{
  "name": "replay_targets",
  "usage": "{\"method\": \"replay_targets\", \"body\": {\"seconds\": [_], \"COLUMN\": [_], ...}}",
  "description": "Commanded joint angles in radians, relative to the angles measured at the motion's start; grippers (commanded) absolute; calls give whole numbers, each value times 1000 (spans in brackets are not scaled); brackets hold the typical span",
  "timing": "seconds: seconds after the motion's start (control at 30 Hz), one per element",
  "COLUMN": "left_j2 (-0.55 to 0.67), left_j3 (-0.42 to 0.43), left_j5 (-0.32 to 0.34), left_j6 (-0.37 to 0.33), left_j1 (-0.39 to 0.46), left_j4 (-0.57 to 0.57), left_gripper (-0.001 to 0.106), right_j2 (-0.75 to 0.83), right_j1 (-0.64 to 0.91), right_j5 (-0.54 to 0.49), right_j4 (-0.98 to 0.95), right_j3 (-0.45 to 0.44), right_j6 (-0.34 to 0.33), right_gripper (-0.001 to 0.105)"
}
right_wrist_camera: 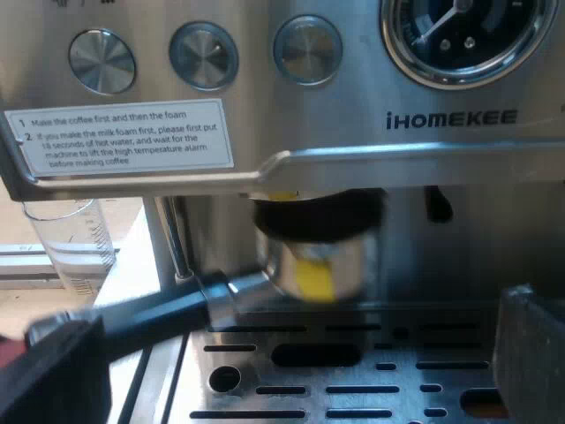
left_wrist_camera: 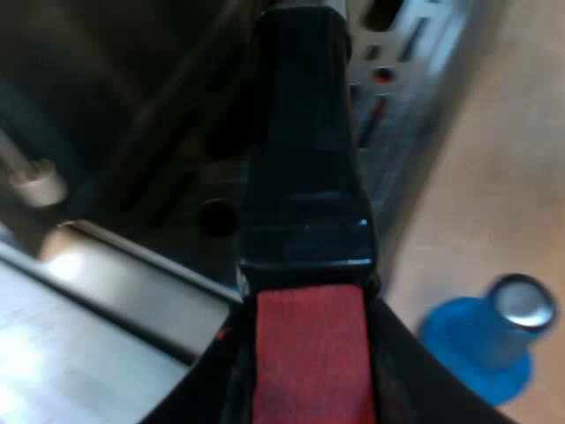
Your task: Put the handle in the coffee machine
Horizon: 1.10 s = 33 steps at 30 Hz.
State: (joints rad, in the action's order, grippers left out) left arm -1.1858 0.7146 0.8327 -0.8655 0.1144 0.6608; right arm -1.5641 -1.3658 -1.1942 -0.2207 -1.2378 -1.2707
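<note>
- Coffee machine (right_wrist_camera: 459, 177): brushed steel front bearing the name IHOMEKEE, seen from the right wrist view. A flat steel ledge runs across it above the brewing head.
- Drip tray (right_wrist_camera: 353, 389): steel grate with long and short slots, at the machine's foot.
- Tabletop (left_wrist_camera: 512, 177): pale wood, smooth, beside the machine's base in the left wrist view.
- Holder (right_wrist_camera: 318, 265): round metal cup with a yellow patch on its side, directly under the machine's dark brewing head. It is blurred, so whether it is locked in cannot be told.
- Handle (left_wrist_camera: 305, 159): black, glossy, widening toward a matt red end (left_wrist_camera: 309, 353). Its far part is hidden in shadow near the machine.
- Left claw (left_wrist_camera: 309, 389): closed on the holder at the handle's red end, one black finger (left_wrist_camera: 415, 380) on each side. Both fingers are cut off.
- Right claw (right_wrist_camera: 291, 380): spread wide over the drip tray, gripping nothing. Its fingers (right_wrist_camera: 530, 353) are cut off at the edges, and the handle's end passes behind one of them.
- Measuring glass (right_wrist_camera: 66, 243): clear, cylindrical, with printed marks, standing beside the machine. No contents can be made out.
- Tamper (left_wrist_camera: 485, 344): blue flared body with a round metal face upward, standing on the tabletop, apart from the handle.
- Label (right_wrist_camera: 124, 137): white rectangle with printed instructions.
- Gauge (right_wrist_camera: 459, 31): round dial, chrome rim, partly cut off.
- Buttons (right_wrist_camera: 204, 55): three round steel discs in a row.
</note>
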Motion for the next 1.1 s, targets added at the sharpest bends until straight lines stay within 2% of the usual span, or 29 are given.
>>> {"method": "replay_targets", "body": {"seconds": [0.03,0.23,0.43,0.7,0.9,1.1], "left_j2": [5,5,5,5,5,5], "left_j3": [21,36,75,75,75,75], "left_j5": [3,3,36,52,56,56], "left_j6": [-30,-33,-26,-24,45,55], "left_j1": [-2,-2,-2,-2,-2,-2], "left_j4": [-35,-24,20,31,82,82], "left_gripper": [0,0,0,0,0,0], "right_j2": [2,2,2,2,2,2], "right_j1": [-2,-2,-2,-2,-2,-2], "right_j5": [-9,-9,-6,-6,-6,-6], "right_j4": [7,7,7,7,7,7], "right_j3": [-1,-1,-1,-1,-1,-1], "right_j6": [-13,-13,-13,-13,-13,-13], "right_gripper": [87,87,87,87,87,87]}}
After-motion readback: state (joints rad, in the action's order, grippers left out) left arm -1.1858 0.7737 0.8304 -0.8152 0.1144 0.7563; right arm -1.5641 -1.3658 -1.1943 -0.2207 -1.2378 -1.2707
